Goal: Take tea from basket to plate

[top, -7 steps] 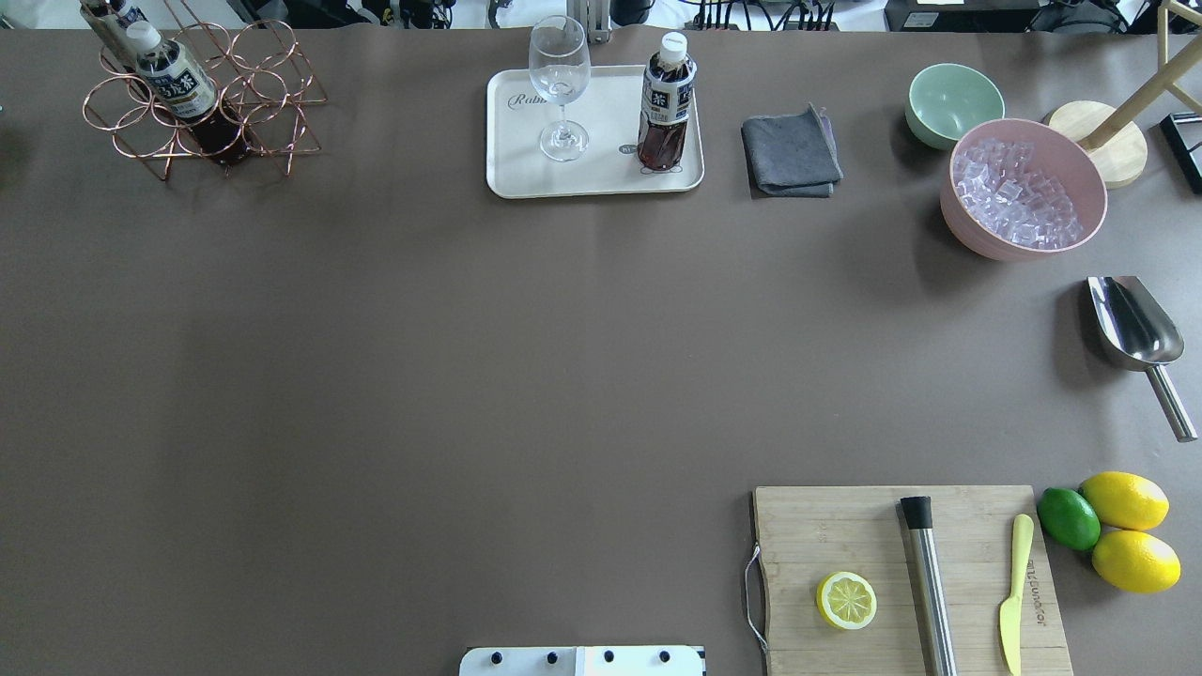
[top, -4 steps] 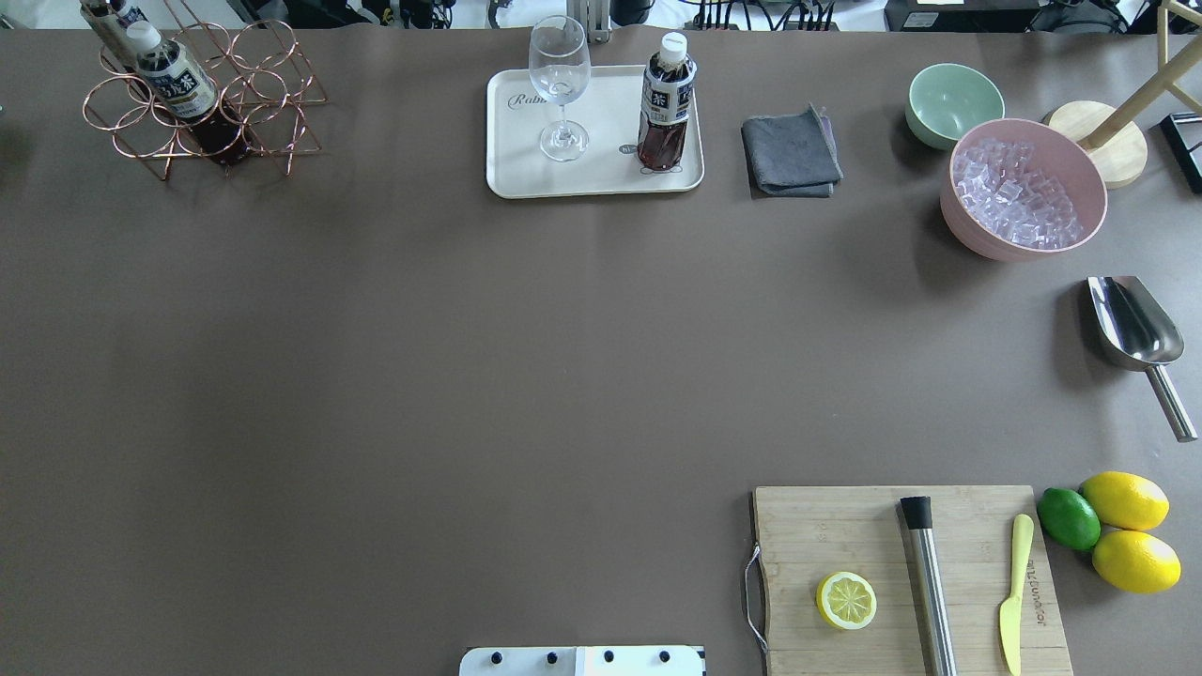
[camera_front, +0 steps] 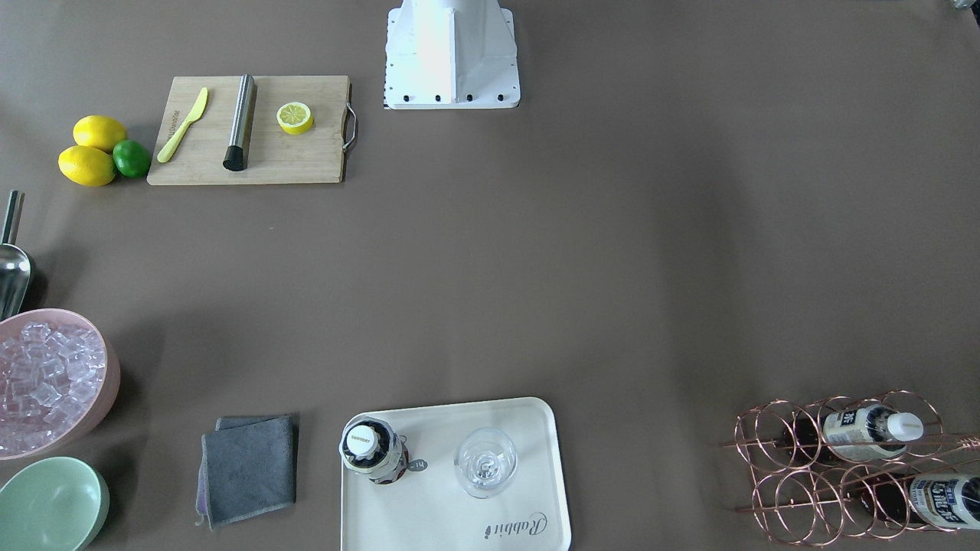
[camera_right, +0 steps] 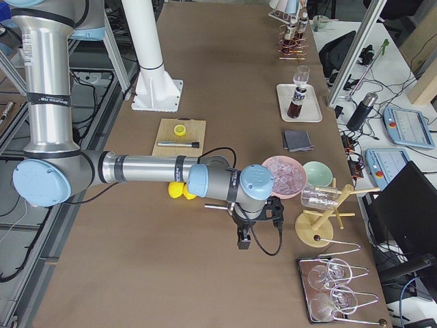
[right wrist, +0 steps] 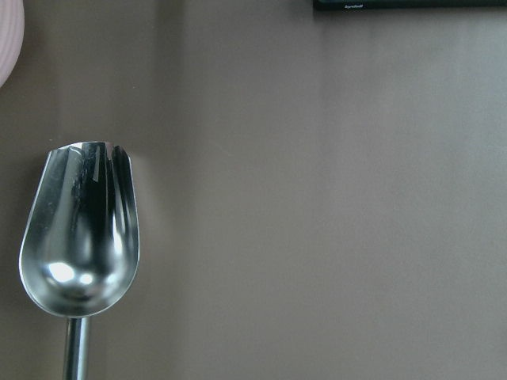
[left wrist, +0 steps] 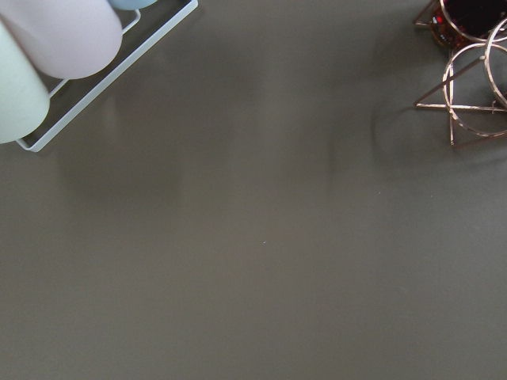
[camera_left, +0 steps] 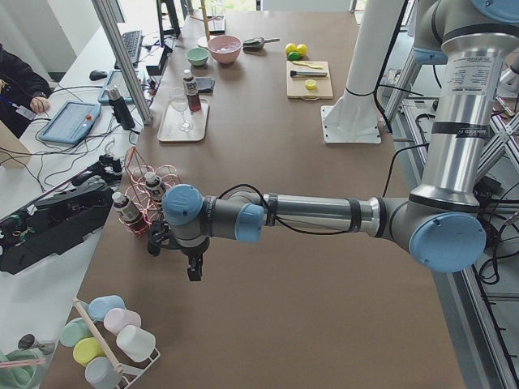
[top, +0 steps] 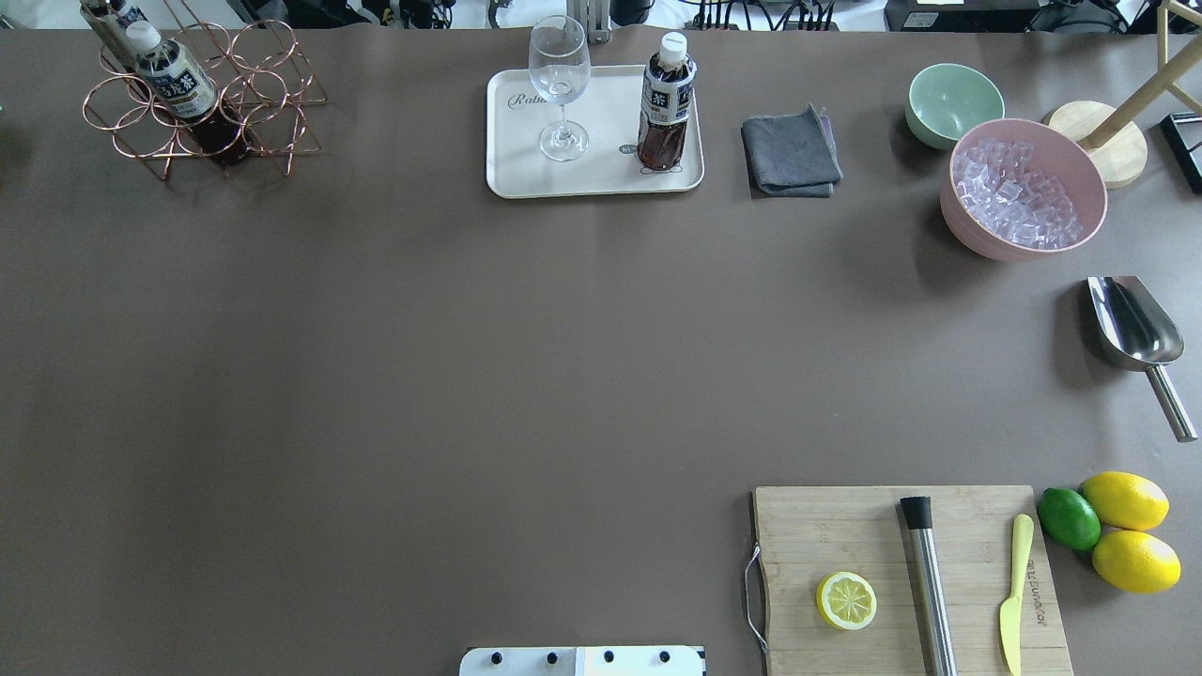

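Observation:
One tea bottle (top: 667, 103) stands upright on the cream plate (top: 601, 180), beside a wine glass (top: 560, 84). Two more tea bottles (top: 174, 80) (camera_front: 945, 501) lie in the copper wire basket (top: 272, 103) at the far left. My left gripper (camera_left: 193, 274) hangs over bare table just short of the basket (camera_left: 154, 182), holding nothing I can see. My right gripper (camera_right: 244, 239) hangs near the pink ice bowl (camera_right: 283, 174). Both grippers show only in the side views, so I cannot tell whether they are open or shut.
A grey cloth (top: 791, 150), a mint bowl (top: 953, 103) and the pink ice bowl (top: 1024, 188) sit to the plate's right. A metal scoop (top: 1132, 324) lies at the right edge. A cutting board (top: 911, 573) with a lemon half, muddler and knife is near the base.

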Controlling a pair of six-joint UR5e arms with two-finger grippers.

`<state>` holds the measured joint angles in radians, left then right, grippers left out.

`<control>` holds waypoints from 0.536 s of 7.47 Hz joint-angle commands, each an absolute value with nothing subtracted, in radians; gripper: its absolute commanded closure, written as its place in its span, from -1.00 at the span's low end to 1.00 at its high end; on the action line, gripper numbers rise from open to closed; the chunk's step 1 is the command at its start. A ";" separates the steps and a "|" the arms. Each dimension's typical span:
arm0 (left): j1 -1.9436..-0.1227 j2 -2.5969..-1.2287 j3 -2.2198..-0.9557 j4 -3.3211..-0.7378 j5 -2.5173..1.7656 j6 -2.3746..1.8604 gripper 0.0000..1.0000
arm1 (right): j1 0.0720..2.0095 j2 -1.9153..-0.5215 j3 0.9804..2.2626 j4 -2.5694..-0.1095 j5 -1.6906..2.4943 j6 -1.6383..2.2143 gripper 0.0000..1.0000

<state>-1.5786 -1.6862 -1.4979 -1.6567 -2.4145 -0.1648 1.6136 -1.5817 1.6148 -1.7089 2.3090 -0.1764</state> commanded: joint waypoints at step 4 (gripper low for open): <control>-1.626 -1.647 -1.508 -1.655 -2.413 -0.129 -0.96 | 1.614 -1.582 1.614 -1.709 2.310 -0.176 -0.99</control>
